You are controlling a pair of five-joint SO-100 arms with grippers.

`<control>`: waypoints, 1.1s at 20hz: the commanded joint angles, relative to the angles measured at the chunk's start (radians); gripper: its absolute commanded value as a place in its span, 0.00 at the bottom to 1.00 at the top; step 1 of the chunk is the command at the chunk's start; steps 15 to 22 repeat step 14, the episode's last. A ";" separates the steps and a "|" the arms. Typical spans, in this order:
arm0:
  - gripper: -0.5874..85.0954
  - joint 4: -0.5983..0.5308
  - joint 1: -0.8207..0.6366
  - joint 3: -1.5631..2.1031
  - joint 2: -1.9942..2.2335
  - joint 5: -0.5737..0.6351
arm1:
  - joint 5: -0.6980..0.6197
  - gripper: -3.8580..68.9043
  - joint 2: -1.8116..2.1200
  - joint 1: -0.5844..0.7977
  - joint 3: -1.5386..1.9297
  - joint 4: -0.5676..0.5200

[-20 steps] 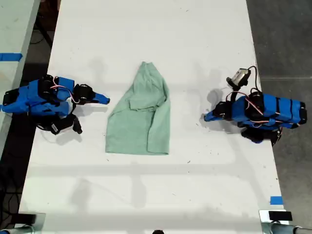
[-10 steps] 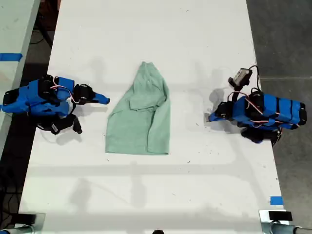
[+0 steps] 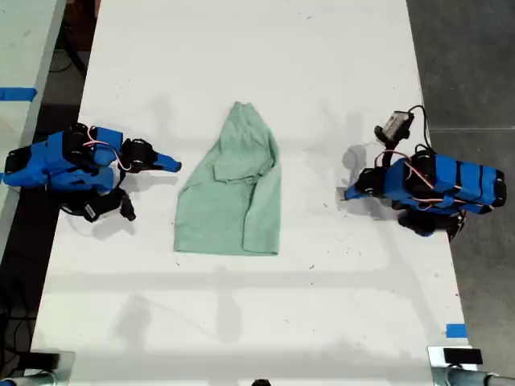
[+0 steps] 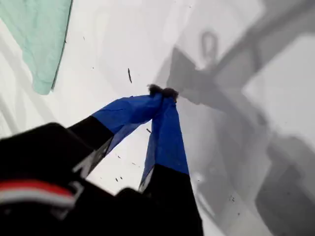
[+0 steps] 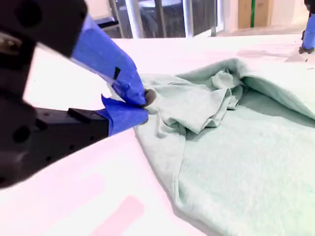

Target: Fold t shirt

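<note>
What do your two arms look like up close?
My first arm and second arm are bright blue plastic with black motors and thin red-and-white wires. My first tool and my second tool taper to pointed blue fingers, dark-tipped.

White table, dark floor, bright overhead light

My exterior view: long white table (image 3: 241, 48) w/ small dark specks, soft shadows on it; dark grey floor (image 3: 467, 64) at the view's right, a second pale surface w/ blue tape (image 3: 18, 93) at its left; another blue tape bit (image 3: 455, 330) near the table's lower right corner; second wrist view shows glass panels (image 5: 162, 17) & a cardboard box (image 5: 244, 13) behind
</note>
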 commanded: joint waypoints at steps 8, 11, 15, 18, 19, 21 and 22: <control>0.00 -0.012 0.012 0.003 0.006 -0.011 | -0.041 0.02 0.008 -0.017 -0.011 -0.034; 0.00 -0.012 0.012 0.003 0.006 -0.014 | -0.041 0.02 0.008 -0.009 -0.008 -0.040; 0.00 -0.012 0.011 0.003 0.006 -0.014 | -0.041 0.02 0.008 -0.009 -0.002 -0.041; 0.00 -0.012 0.011 0.003 0.006 -0.014 | -0.041 0.02 0.008 -0.009 -0.002 -0.041; 0.00 -0.012 0.011 0.003 0.006 -0.014 | -0.041 0.02 0.008 -0.009 -0.002 -0.041; 0.00 -0.012 0.011 0.003 0.006 -0.014 | -0.041 0.02 0.008 -0.009 -0.002 -0.041; 0.00 -0.012 0.011 0.003 0.006 -0.014 | -0.041 0.02 0.008 -0.009 -0.002 -0.041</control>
